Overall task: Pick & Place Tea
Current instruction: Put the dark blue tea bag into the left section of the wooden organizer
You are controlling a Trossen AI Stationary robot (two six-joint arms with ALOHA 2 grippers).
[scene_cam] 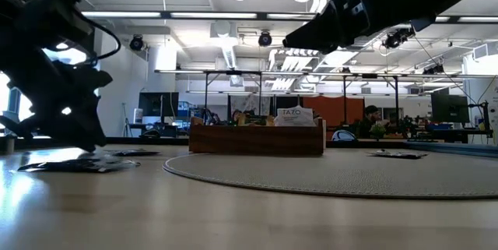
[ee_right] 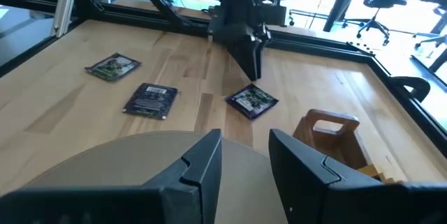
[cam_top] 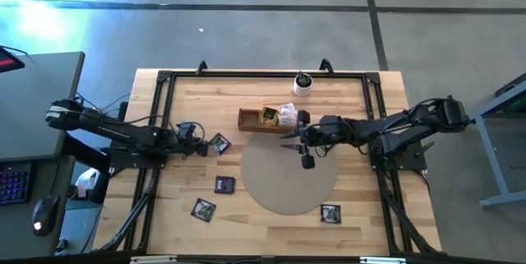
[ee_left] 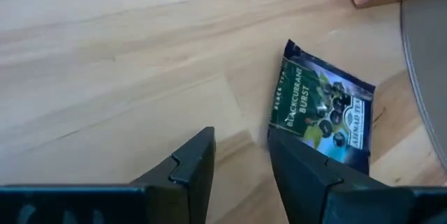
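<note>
My left gripper [cam_top: 200,141] is open and low over the wood, just left of a dark blackcurrant sachet [cam_top: 219,143] that lies flat. In the left wrist view the sachet [ee_left: 323,109] lies outside the gap, beside one finger [ee_left: 297,161]. My right gripper [cam_top: 294,141] is open and empty, raised over the far part of the round grey mat [cam_top: 288,178]. Three more dark sachets lie flat: two on the wood [cam_top: 224,184] [cam_top: 203,209] and one at the mat's near right edge [cam_top: 330,213]. Other sachets [cam_top: 279,116] stand in the wooden box [cam_top: 251,120]. My left gripper has one finger [ee_left: 297,161] right against the blackcurrant sachet's nearest edge [ee_left: 276,123], coming slanting down from the table's left. I cannot tell whether it touches. The sachet lies flat on the wood, and nothing sits between the fingers.
A small white cup with a plant [cam_top: 303,85] stands near the far edge. The wooden box has a handle [ee_right: 328,123] at its left end. A black frame [cam_top: 246,73] borders the table. Two dark sachets lie on the wood in the table's near left part.
</note>
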